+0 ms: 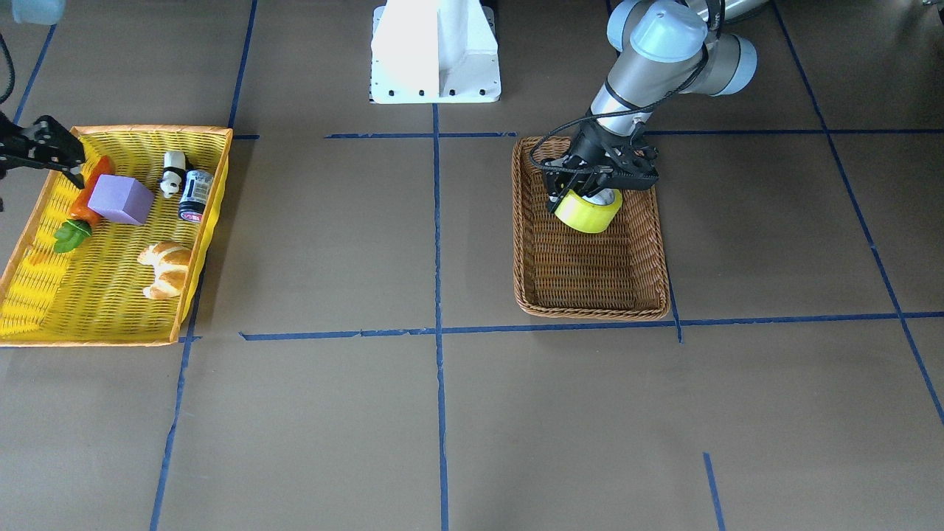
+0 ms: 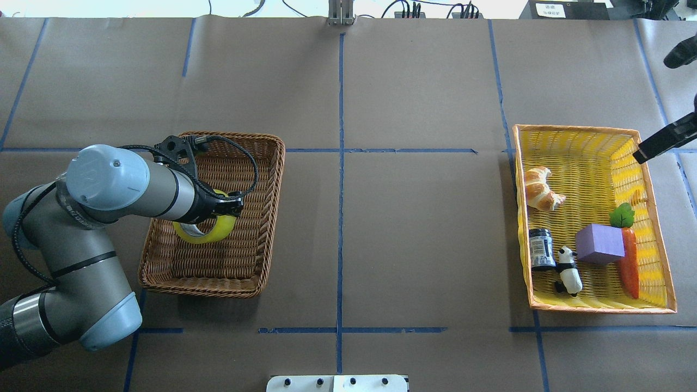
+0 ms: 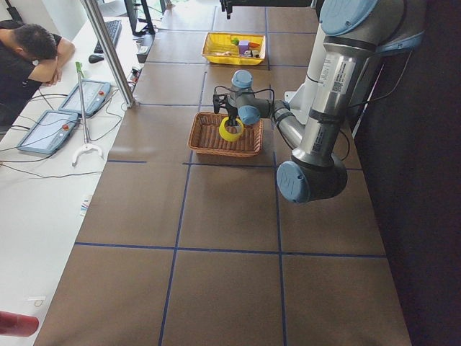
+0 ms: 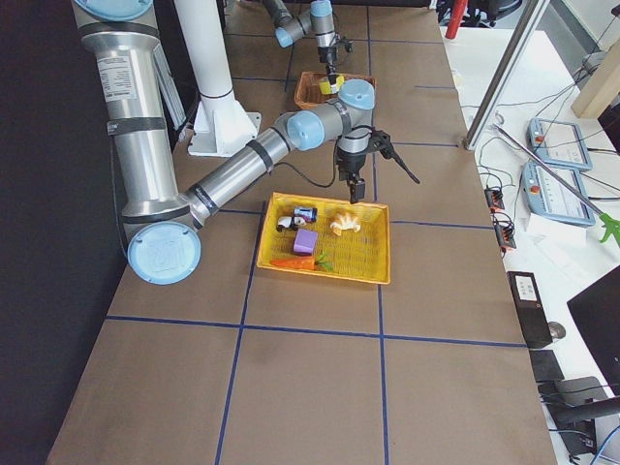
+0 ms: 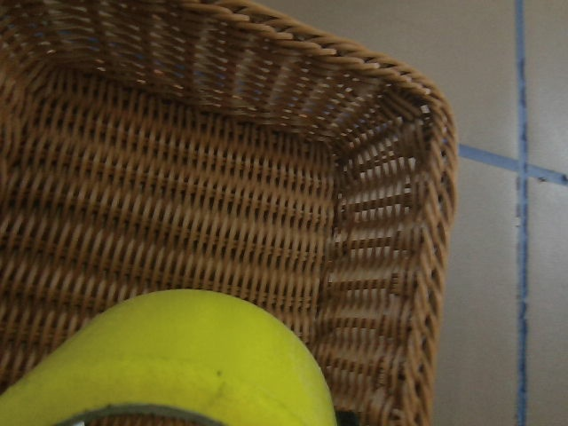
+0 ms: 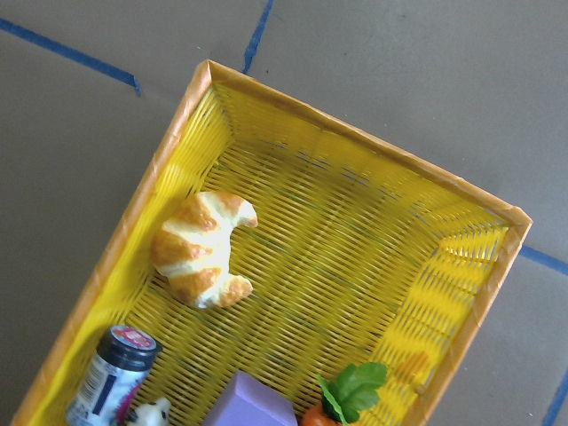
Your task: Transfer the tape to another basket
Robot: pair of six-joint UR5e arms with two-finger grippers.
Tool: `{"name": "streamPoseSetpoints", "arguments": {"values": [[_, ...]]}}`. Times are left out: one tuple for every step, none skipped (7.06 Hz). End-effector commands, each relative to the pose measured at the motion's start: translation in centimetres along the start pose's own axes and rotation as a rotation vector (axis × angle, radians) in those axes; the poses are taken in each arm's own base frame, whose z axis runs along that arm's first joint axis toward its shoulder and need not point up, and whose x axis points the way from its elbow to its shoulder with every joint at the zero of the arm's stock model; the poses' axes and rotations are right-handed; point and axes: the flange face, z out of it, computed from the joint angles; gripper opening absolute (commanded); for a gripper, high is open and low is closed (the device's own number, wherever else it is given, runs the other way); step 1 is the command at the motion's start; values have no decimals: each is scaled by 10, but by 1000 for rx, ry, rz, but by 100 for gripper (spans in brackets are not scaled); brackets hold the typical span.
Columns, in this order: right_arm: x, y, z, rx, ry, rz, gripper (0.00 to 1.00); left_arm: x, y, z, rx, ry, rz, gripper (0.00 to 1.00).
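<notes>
The yellow-green tape [image 1: 588, 212] hangs tilted in my left gripper [image 1: 594, 186], which is shut on it over the robot-side half of the brown wicker basket [image 1: 590, 310]. The overhead view shows the tape [image 2: 209, 232] below the gripper [image 2: 220, 213], inside the basket's rim [image 2: 207, 289]. The left wrist view shows the tape's curved side close up against the basket floor. My right gripper [image 1: 76, 175] hovers at a corner of the yellow basket and is open and empty; it also shows in the overhead view [image 2: 641, 155].
The yellow basket [image 2: 599, 309] with an orange rim holds a croissant [image 2: 540, 188], a purple block [image 2: 599, 244], a carrot [image 2: 629, 261], a panda figure [image 2: 569, 270] and a small can [image 2: 542, 249]. Blue tape lines mark the brown table.
</notes>
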Motion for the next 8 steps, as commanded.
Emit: {"name": "streamPoseSetpoints", "arguments": {"values": [[47, 31, -4, -5, -26, -24, 100, -8, -6, 2, -14, -76, 141, 100], [64, 42, -3, -12, -22, -23, 100, -15, -16, -1, -17, -102, 148, 100], [82, 63, 0, -14, -45, 4, 100, -17, -20, -14, -50, -115, 274, 100], [111, 83, 4, -22, -43, -12, 100, -36, -50, -42, -91, -120, 355, 100], [145, 102, 7, -27, -39, -4, 100, -74, -85, -67, -133, -120, 425, 100], [162, 119, 18, -50, -41, 20, 100, -139, -110, -90, -158, -127, 500, 100], [176, 125, 25, -62, -45, 38, 100, -221, -135, -124, -164, -141, 539, 100], [186, 131, 29, -70, -48, 48, 100, -297, -158, -159, -146, -178, 621, 100]]}}
